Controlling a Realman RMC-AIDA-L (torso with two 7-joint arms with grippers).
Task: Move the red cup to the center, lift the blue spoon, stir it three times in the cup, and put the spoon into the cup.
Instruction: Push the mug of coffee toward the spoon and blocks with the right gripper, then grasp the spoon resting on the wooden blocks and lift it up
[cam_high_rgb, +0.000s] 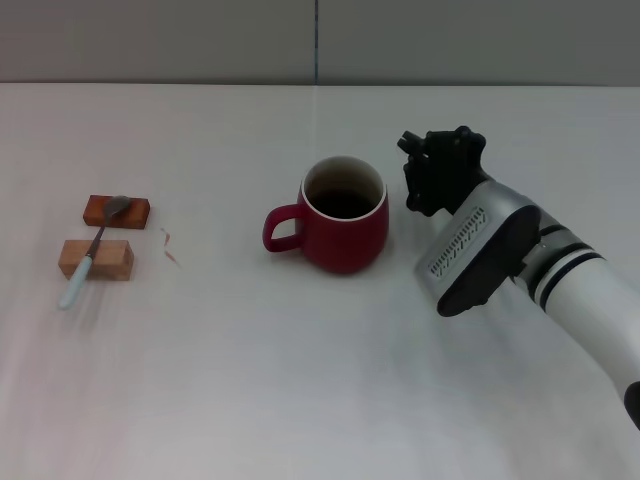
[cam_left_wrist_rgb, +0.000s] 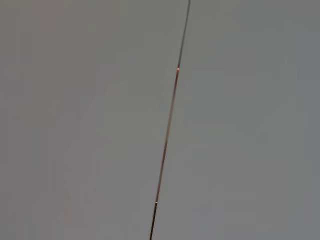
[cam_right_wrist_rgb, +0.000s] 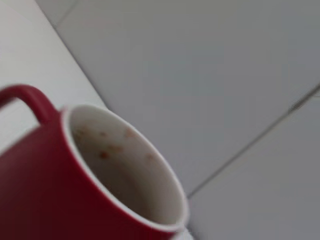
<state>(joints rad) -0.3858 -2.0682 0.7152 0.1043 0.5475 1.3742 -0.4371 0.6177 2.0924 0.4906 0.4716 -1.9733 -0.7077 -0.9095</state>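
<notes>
Dark-red cup (cam_high_rgb: 343, 222), cream rim, perhaps reddish flecks inside; pale-blue, grey-necked spoon (cam_high_rgb: 92, 250); orange-brown blocks (cam_high_rgb: 96, 259); white table (cam_high_rgb: 300, 380).

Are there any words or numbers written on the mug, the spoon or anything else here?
None can be read.
The red cup: plain, no writing.
The blue spoon and the two wooden blocks under it: no writing.
The right gripper: no label shows.

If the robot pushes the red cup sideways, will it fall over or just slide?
Probably it would just slide. The red cup looks wide and squat, standing upright on the flat table, so a low push is unlikely to tip it. It looks like thick ceramic, so likely heavy for its size and breakable if dropped. Its handle sticks out to one side, so it may turn a little.
</notes>
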